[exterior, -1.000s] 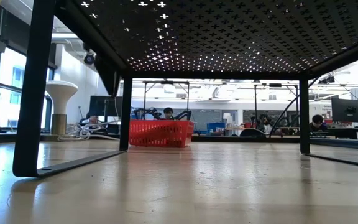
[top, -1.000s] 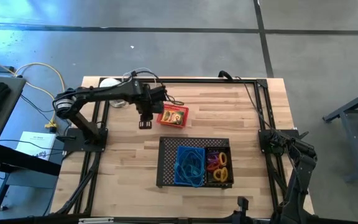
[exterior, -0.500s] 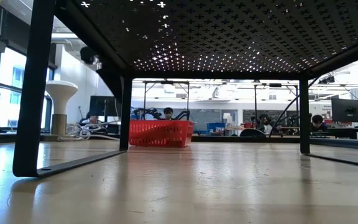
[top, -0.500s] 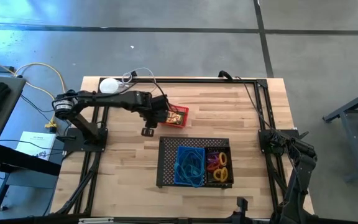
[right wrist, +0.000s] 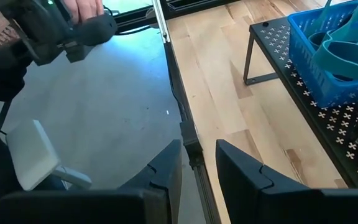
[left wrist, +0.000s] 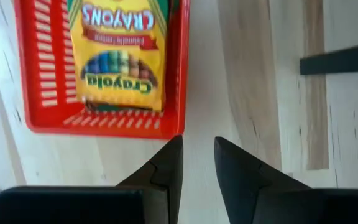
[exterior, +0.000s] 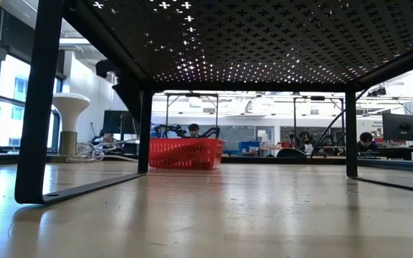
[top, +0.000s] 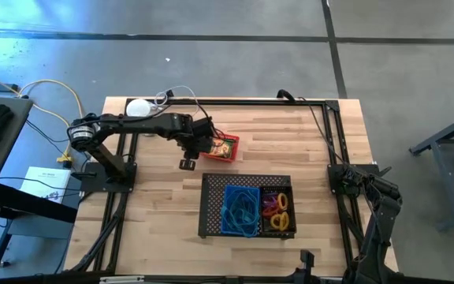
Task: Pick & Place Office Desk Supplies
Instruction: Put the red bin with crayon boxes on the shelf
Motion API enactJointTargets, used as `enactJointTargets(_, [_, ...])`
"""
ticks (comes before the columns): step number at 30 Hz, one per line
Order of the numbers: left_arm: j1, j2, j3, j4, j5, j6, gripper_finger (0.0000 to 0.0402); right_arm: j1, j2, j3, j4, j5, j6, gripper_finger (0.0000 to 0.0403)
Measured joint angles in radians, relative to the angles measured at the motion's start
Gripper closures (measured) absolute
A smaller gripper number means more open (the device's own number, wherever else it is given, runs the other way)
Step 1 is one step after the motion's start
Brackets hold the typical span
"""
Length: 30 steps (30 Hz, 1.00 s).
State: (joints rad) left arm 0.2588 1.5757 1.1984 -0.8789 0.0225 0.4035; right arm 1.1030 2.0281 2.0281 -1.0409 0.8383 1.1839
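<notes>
Left claw (left wrist: 197,155) narrow, empty, just beside red basket (left wrist: 36,74); light, stiff mesh, best pinched at rim; crayon box (left wrist: 118,53) inside.

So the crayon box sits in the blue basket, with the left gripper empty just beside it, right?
Not quite: the crayon box lies in the red basket, as the left wrist view shows. The blue basket sits on the black tray and holds blue loops. The rest is right: the left gripper is empty beside the red basket.
</notes>
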Motion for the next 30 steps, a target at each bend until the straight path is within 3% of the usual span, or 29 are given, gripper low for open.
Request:
enactJointTargets(7, [0.014,0.000,-0.038,-0.009,0.051,0.007,0.0319,0.000,0.000,0.000,0.023,0.000,0.000,0.0317])
enactJointTargets(23, [-0.006,0.000,-0.055,0.056,0.051,-0.008,0.0319,-0.004,0.000,0.000,0.021,-0.003,-0.009,0.0317])
enactJointTargets(30, [-0.008,0.000,-0.055,0.072,0.007,-0.009,0.0319,-0.019,0.000,0.000,0.021,-0.011,-0.070,0.0317])
